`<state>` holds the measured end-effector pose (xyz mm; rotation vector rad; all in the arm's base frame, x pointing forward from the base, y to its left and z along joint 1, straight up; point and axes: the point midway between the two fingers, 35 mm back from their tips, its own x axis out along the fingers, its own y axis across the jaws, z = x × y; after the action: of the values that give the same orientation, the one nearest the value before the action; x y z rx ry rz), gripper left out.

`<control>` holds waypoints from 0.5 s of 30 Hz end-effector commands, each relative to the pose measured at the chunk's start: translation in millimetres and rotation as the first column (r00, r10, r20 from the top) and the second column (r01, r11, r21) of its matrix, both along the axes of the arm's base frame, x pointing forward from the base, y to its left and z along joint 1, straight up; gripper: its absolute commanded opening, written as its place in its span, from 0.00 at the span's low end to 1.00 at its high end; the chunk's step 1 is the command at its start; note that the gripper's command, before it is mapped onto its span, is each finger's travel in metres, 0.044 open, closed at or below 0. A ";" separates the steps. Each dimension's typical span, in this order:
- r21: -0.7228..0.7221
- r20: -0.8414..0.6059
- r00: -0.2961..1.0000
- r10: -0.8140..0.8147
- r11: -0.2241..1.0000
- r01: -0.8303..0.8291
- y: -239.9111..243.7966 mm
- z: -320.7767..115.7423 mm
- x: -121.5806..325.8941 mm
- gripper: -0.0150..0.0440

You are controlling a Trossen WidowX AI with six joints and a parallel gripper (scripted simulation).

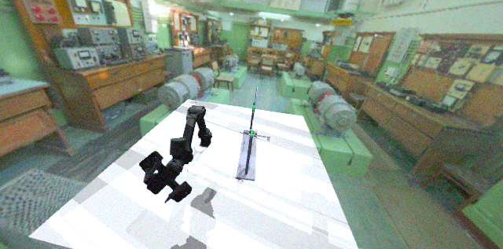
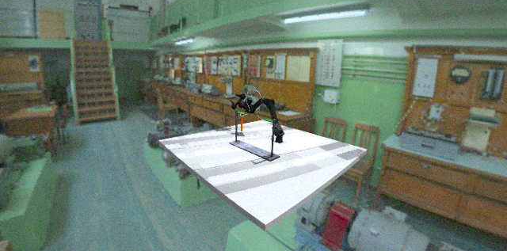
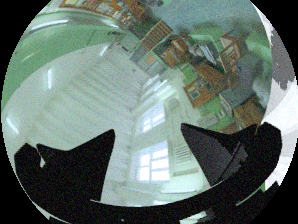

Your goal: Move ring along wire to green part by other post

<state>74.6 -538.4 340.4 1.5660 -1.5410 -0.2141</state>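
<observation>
Holding nothing between its fingers, my gripper [image 1: 155, 185] [image 2: 235, 101] [image 3: 148, 129] stands wide open in the air, apart from the handle [image 2: 242, 123]. That hangs upright below it in the exterior view, by the green part [image 2: 240, 112] next to the post [image 2: 236, 127] farther from the arm's foot; the ring is too fine for me to make out. Off to the gripper's side, the wire [image 2: 260, 93] arches between that post and the other one [image 2: 272, 140], both on a dark base [image 1: 240, 170] [image 2: 253, 150]. The arm [image 1: 189, 133] [image 2: 276, 118] bends back from the gripper to its foot. Beneath is a white and pale grey plank table [image 1: 291, 202] [image 2: 261, 199]; around it, a green-walled workshop with wooden benches, chairs and grey motors, and in the wrist view bright windows beyond my fingertips
</observation>
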 end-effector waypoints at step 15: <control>-0.123 -0.740 0.672 0.016 0.980 -0.159 75.7 -101.1 73.2 0.53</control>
<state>133.4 -484.6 256.0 1.2834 -0.9562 -0.5461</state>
